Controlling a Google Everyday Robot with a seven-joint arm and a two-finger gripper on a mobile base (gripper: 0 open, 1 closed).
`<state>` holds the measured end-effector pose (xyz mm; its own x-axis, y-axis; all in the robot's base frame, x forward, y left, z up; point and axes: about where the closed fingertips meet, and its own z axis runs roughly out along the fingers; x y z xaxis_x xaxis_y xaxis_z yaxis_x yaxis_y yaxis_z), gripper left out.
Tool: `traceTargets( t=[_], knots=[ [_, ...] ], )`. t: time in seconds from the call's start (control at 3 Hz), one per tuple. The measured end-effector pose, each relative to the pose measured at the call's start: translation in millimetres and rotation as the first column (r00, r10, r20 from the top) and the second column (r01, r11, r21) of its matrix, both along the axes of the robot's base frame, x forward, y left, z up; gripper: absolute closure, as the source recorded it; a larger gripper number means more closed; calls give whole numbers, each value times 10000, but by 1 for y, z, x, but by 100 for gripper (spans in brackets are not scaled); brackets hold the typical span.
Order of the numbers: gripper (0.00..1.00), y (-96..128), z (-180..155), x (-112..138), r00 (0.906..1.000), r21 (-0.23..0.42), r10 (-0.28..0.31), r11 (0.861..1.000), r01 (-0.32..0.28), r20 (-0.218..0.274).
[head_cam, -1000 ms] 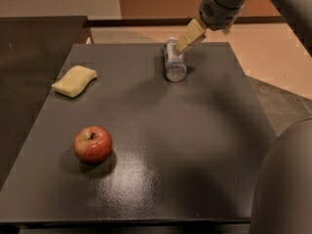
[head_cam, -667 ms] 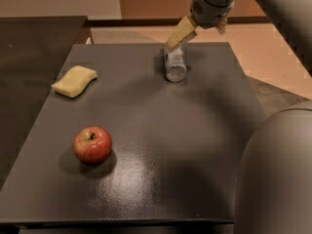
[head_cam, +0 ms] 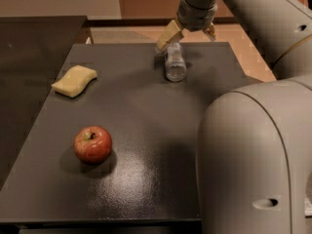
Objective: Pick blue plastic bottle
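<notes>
The blue plastic bottle [head_cam: 174, 62] is a small clear ribbed bottle lying on its side at the far middle of the dark table [head_cam: 146, 111], one end pointing toward me. My gripper [head_cam: 190, 33] hangs just above and behind the bottle's far end. It is open: one tan fingertip [head_cam: 169, 33] sits at the bottle's far left, the other [head_cam: 210, 31] off to the right. It holds nothing.
A red apple [head_cam: 93, 144] sits near the front left. A yellow sponge [head_cam: 74, 80] lies at the left. My arm's large grey links [head_cam: 253, 155] fill the right side. A darker counter [head_cam: 29, 57] adjoins the table on the left.
The gripper has moved left and slightly down, from right of the bottle to over its far end. The bottle, apple and sponge have not moved.
</notes>
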<state>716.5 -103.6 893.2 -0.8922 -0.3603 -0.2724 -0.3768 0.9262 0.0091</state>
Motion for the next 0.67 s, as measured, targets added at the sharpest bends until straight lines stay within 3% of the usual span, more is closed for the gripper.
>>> traceTargets(
  t=[0.67],
  knots=[
    [0,19,-24,7,9976,-104,-81,9999,74,-690]
  ],
)
